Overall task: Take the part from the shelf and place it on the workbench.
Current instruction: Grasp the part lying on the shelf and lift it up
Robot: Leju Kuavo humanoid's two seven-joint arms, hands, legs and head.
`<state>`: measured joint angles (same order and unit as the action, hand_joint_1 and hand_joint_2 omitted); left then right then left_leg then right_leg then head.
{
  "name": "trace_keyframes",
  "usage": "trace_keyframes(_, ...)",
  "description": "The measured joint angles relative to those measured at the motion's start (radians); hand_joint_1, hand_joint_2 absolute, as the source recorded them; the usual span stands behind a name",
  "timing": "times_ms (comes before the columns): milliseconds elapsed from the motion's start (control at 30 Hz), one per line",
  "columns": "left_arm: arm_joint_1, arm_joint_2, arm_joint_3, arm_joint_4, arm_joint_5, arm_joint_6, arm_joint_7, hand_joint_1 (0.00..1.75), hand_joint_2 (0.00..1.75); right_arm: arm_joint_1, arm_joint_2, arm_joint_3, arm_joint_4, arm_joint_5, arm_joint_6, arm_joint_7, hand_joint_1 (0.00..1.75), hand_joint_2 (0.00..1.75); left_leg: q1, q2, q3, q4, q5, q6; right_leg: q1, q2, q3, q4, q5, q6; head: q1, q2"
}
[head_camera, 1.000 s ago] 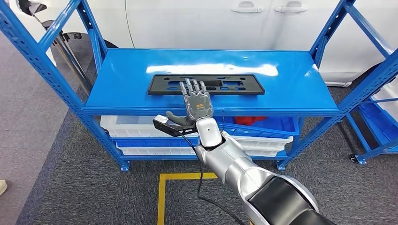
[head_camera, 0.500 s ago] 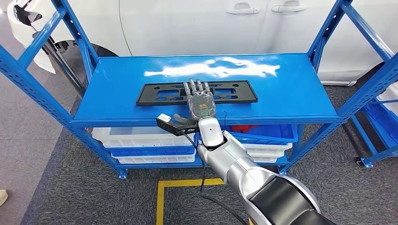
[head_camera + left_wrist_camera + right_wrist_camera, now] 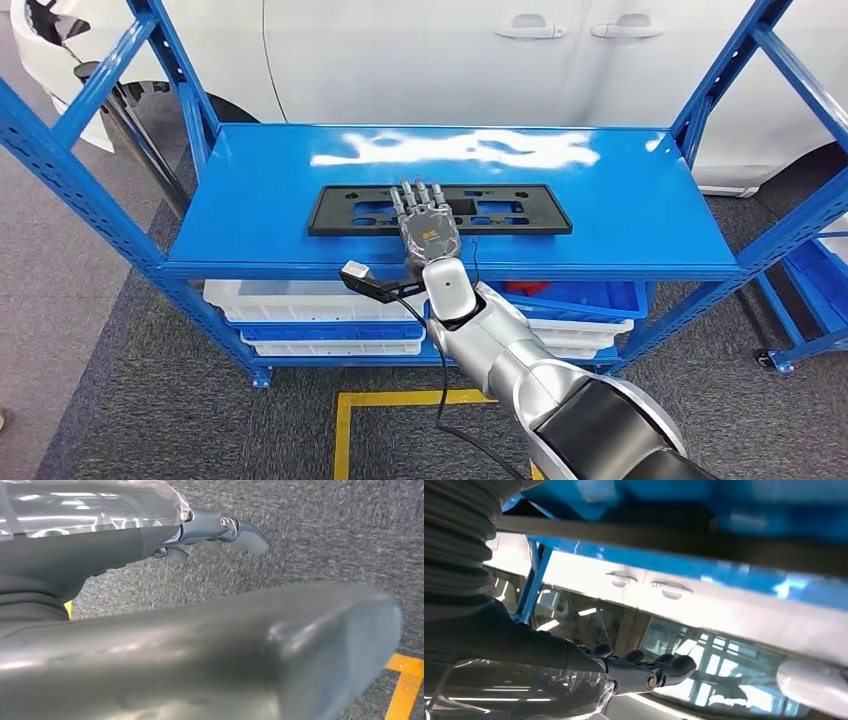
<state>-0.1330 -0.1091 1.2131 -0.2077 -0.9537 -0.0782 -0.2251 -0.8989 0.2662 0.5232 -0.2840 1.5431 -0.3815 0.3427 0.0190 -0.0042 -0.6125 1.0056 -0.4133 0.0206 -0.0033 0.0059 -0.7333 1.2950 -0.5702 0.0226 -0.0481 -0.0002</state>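
The right hand's [image 3: 429, 228] fingers [image 3: 418, 195] lie spread and flat over the black part's [image 3: 440, 209] near edge, holding nothing, so the reach looks finished and the grasp comes next, with bare blue shelf [image 3: 250, 200] around the part and uprights well apart either side.

- The right arm [image 3: 520, 370], silver with a black upper section, reaches forward and up from the lower right of the head view.
- The right hand [image 3: 428, 228] lies flat, back upward, with its fingers [image 3: 418, 196] stretched forward and slightly apart, holding nothing.
- The left hand [image 3: 220, 530] hangs downward in the left wrist view, fingers loosely extended and holding nothing.
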Motion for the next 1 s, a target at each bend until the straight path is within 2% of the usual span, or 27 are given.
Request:
trace_keyframes(33, 0.001, 0.0, 0.0, 0.0, 0.0, 0.0, 0.0, 0.0, 0.0, 0.003, -0.004, 0.009, 0.002, 0.0, 0.004, 0.0, 0.0, 1.75, 0.0, -0.001, 0.003, 0.001, -0.003, -0.001, -0.002, 0.0, -0.007, -0.005, 0.021, 0.0, 0.0, 0.0)
trace_keyframes(67, 0.001, 0.0, 0.0, 0.0, 0.0, 0.0, 0.0, 0.0, 0.0, 0.004, -0.007, 0.017, 0.003, 0.0, 0.007, 0.0, 0.0, 1.75, 0.0, -0.002, 0.007, 0.002, -0.007, -0.002, -0.002, 0.0, 0.008, -0.051, 0.059, -0.002, 0.0, 0.0)
trace_keyframes(100, 0.001, 0.0, 0.0, 0.0, 0.0, 0.0, 0.0, 0.0, 0.0, 0.003, -0.009, 0.023, 0.003, 0.0, 0.009, 0.0, 0.0, 1.75, 0.0, -0.002, 0.011, 0.003, -0.011, -0.005, -0.002, 0.0, 0.037, -0.123, 0.103, -0.006, 0.0, 0.0)
trace_keyframes(133, 0.0, 0.0, 0.0, 0.0, 0.0, -0.001, -0.001, 0.0, 0.0, 0.001, -0.01, 0.029, 0.003, 0.0, 0.012, 0.001, 0.0, 1.75, -0.001, -0.003, 0.014, 0.005, -0.015, -0.009, 0.0, 0.0, 0.066, -0.193, 0.135, -0.012, 0.0, 0.0)
trace_keyframes(167, -0.001, 0.0, 0.0, 0.0, 0.0, -0.002, -0.001, 0.0, 0.0, -0.001, -0.012, 0.035, 0.004, 0.0, 0.017, 0.001, 0.0, 1.75, -0.002, -0.003, 0.015, 0.006, -0.018, -0.013, 0.003, 0.0, 0.088, -0.245, 0.155, -0.016, 0.0, 0.0)
trace_keyframes(200, -0.002, 0.0, 0.0, 0.0, 0.0, -0.002, -0.002, 0.0, 0.0, -0.001, -0.013, 0.039, 0.004, 0.0, 0.021, 0.002, 0.0, 1.75, -0.003, -0.003, 0.015, 0.006, -0.021, -0.017, 0.006, 0.0, 0.099, -0.273, 0.161, -0.02, 0.0, 0.0)
trace_keyframes(233, -0.003, 0.0, 0.0, 0.0, 0.0, -0.003, -0.002, 0.0, 0.0, -0.001, -0.014, 0.044, 0.005, 0.0, 0.025, 0.002, 0.0, 1.75, -0.003, -0.003, 0.015, 0.006, -0.022, -0.022, 0.01, 0.0, 0.101, -0.279, 0.157, -0.023, 0.0, 0.0)
trace_keyframes(333, -0.005, 0.0, 0.0, 0.0, -0.001, -0.005, -0.003, 0.0, 0.0, -0.001, -0.018, 0.053, 0.006, 0.0, 0.028, 0.002, 0.0, 1.75, -0.001, -0.001, 0.013, 0.019, -0.037, -0.038, 0.004, 0.0, 0.11, -0.291, 0.158, -0.038, 0.0, 0.0)
trace_keyframes(400, -0.007, 0.0, 0.0, 0.0, -0.001, -0.007, -0.004, 0.0, 0.0, -0.001, -0.018, 0.056, 0.006, 0.0, 0.029, -0.001, 0.0, 1.75, 0.001, -0.001, -0.023, 0.103, -0.082, -0.045, 0.001, -0.002, 0.121, -0.297, 0.157, -0.047, 0.0, 0.0)
trace_keyframes(467, -0.008, 0.0, 0.0, 0.0, -0.002, -0.007, -0.004, 0.0, 0.0, 0.002, -0.018, 0.056, 0.007, 0.0, 0.031, -0.005, 0.0, 1.75, 0.001, -0.001, -0.091, 0.236, -0.134, -0.05, 0.004, -0.002, 0.125, -0.297, 0.152, -0.054, 0.0, 0.0)
trace_keyframes(500, -0.007, 0.0, 0.0, 0.0, -0.002, -0.007, -0.004, 0.0, 0.0, 0.005, -0.018, 0.056, 0.008, 0.0, 0.031, -0.006, 0.0, 1.75, 0.002, 0.0, -0.116, 0.278, -0.142, -0.052, 0.005, -0.002, 0.127, -0.296, 0.15, -0.055, 0.0, 0.0)
trace_keyframes(533, -0.007, 0.001, 0.0, 0.0, -0.002, -0.007, -0.004, 0.0, 0.0, 0.007, -0.018, 0.056, 0.008, 0.0, 0.031, -0.008, 0.0, 1.75, 0.002, 0.0, -0.125, 0.284, -0.131, -0.052, 0.005, -0.001, 0.129, -0.295, 0.147, -0.055, 0.0, 0.0)
trace_keyframes(567, -0.007, 0.001, 0.0, 0.0, -0.002, -0.007, -0.004, 0.0, 0.0, 0.009, -0.018, 0.056, 0.009, 0.0, 0.031, -0.01, 0.0, 1.75, 0.002, 0.0, -0.113, 0.25, -0.101, -0.052, 0.005, -0.001, 0.132, -0.293, 0.143, -0.054, 0.0, 0.0)
trace_keyframes(633, -0.008, 0.002, 0.0, 0.0, -0.001, -0.007, -0.004, 0.0, 0.0, 0.009, -0.017, 0.056, 0.009, 0.0, 0.031, -0.012, 0.0, 1.75, 0.001, 0.001, -0.051, 0.116, -0.03, -0.047, 0.007, 0.001, 0.14, -0.288, 0.133, -0.048, 0.0, 0.0)
trace_keyframes(667, -0.009, 0.002, 0.0, 0.0, -0.001, -0.008, -0.005, 0.0, 0.0, 0.008, -0.016, 0.056, 0.009, 0.0, 0.031, -0.014, 0.0, 1.75, -0.001, 0.001, -0.024, 0.061, -0.012, -0.042, 0.009, 0.002, 0.142, -0.285, 0.128, -0.044, 0.0, 0.0)
trace_keyframes(733, -0.009, 0.002, 0.0, 0.0, 0.001, -0.009, -0.006, 0.0, 0.0, 0.008, -0.015, 0.056, 0.009, 0.0, 0.03, -0.02, 0.0, 1.75, -0.005, 0.0, 0.0, 0.014, -0.013, -0.029, 0.013, 0.002, 0.144, -0.282, 0.124, -0.033, 0.0, 0.0)
trace_keyframes(833, -0.007, 0.002, 0.0, 0.0, 0.004, -0.011, -0.009, 0.0, 0.0, 0.008, -0.011, 0.056, 0.008, 0.0, 0.03, -0.025, 0.0, 1.75, -0.002, -0.001, 0.009, 0.004, -0.015, -0.01, 0.011, 0.001, 0.141, -0.264, 0.117, -0.017, 0.0, 0.0)
trace_keyframes(900, -0.008, 0.002, 0.0, 0.0, 0.005, -0.013, -0.012, 0.0, 0.0, 0.006, -0.009, 0.056, 0.008, 0.0, 0.03, -0.026, 0.0, 1.75, 0.001, -0.002, 0.018, 0.0, -0.017, -0.001, 0.007, 0.0, 0.101, -0.187, 0.078, -0.007, 0.0, 0.0)
trace_keyframes(967, -0.008, 0.003, 0.0, 0.0, 0.006, -0.013, -0.014, 0.0, 0.0, 0.01, -0.009, 0.056, 0.008, 0.0, 0.03, -0.026, 0.0, 1.75, 0.0, -0.002, 0.022, 0.001, -0.022, 0.004, 0.002, 0.0, 0.026, -0.056, 0.025, 0.001, 0.0, 0.0)
trace_keyframes(1000, -0.007, 0.003, 0.0, 0.0, 0.006, -0.013, -0.015, 0.0, 0.0, 0.013, -0.009, 0.056, 0.009, 0.0, 0.03, -0.027, 0.0, 1.75, 0.0, -0.002, 0.025, 0.001, -0.026, 0.005, 0.0, 0.0, -0.006, -0.01, 0.013, 0.002, 0.0, 0.0)
